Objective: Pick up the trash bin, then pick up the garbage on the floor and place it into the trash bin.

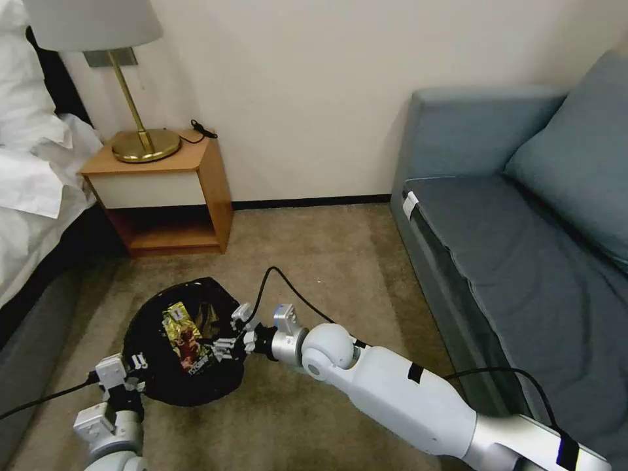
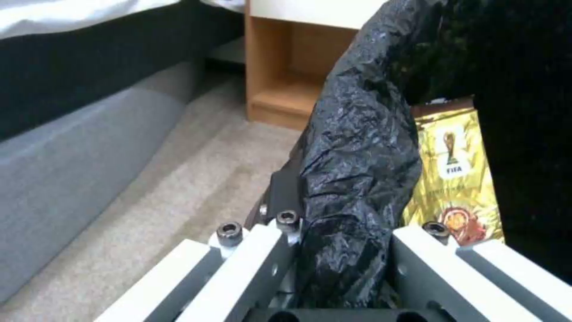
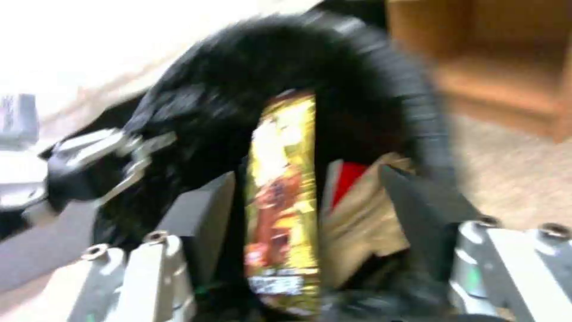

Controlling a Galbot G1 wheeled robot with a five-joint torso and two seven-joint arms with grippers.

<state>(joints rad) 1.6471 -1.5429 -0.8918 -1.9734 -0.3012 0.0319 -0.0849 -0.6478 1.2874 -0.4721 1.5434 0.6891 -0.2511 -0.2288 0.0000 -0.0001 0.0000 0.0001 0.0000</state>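
Note:
The trash bin, lined with a black bag, is held off the carpet at the lower left. My left gripper is shut on its near rim, and the bag's plastic is pinched between the fingers. A long gold-black wrapper lies inside the bin. My right gripper hangs over the bin's right rim, open. In the right wrist view the wrapper lies loose between the wide-apart fingers, beside a red packet and a brown paper bag.
A wooden bedside table with a brass lamp stands against the wall behind the bin. The bed runs along the left and a grey-blue sofa along the right. Beige carpet lies between them.

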